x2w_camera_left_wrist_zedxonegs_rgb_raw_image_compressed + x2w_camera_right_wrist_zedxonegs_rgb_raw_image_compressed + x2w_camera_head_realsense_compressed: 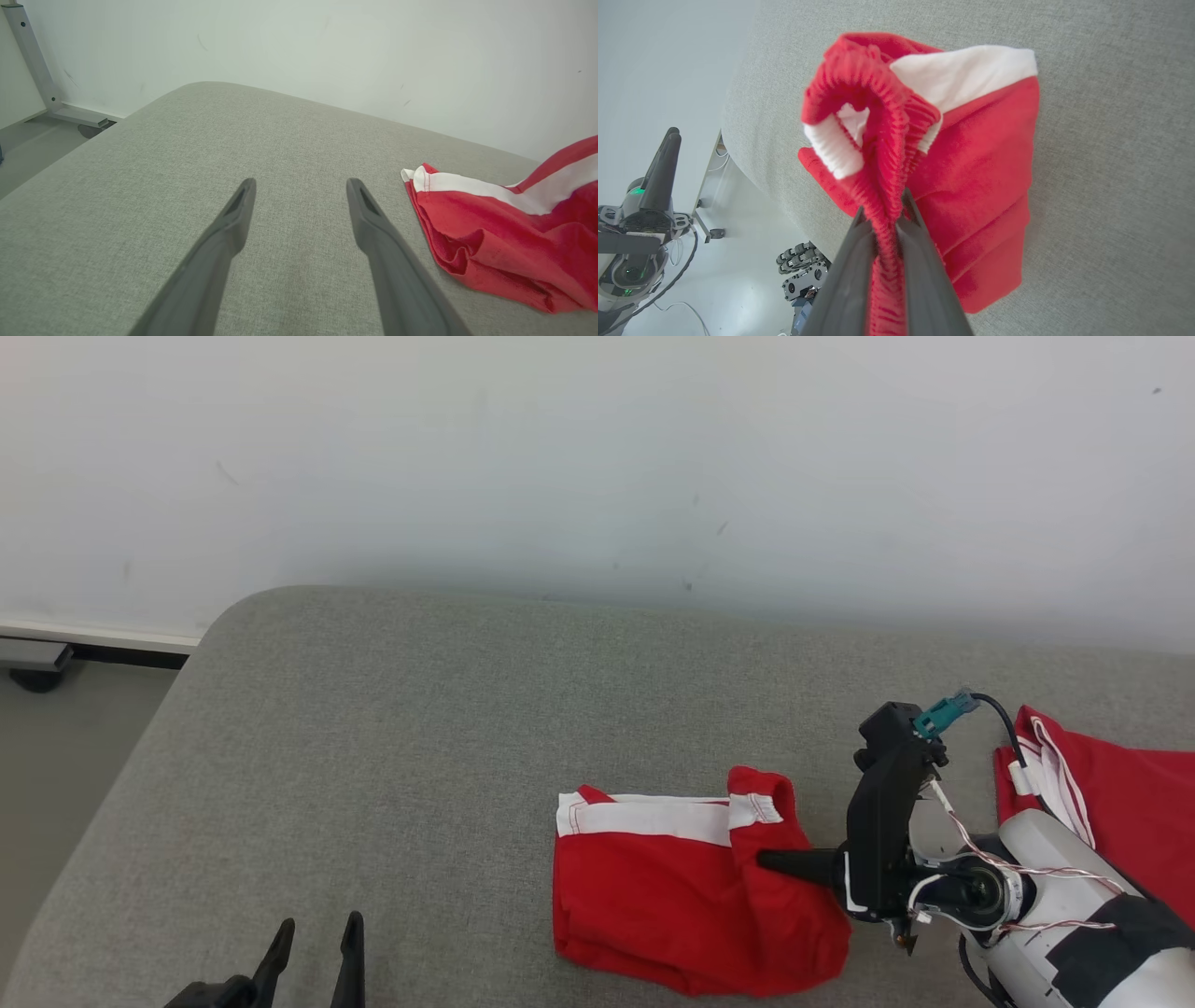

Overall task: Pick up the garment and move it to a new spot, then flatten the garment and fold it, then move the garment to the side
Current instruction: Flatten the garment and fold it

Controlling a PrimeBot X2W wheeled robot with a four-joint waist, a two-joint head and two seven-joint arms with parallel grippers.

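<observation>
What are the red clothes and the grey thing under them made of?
The red garment looks like soft, matte knit cloth, maybe cotton: it wrinkles loosely, and its ribbed band looks stretchy. The grey cushion looks like woven upholstery fabric: fine speckled weave, no shine, rounded edges that suggest padding.

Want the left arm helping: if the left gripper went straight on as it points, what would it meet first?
Probably bare grey cushion, then the white wall beyond; depth is unclear. The left gripper is open, and the red garment lies right of its line.
</observation>
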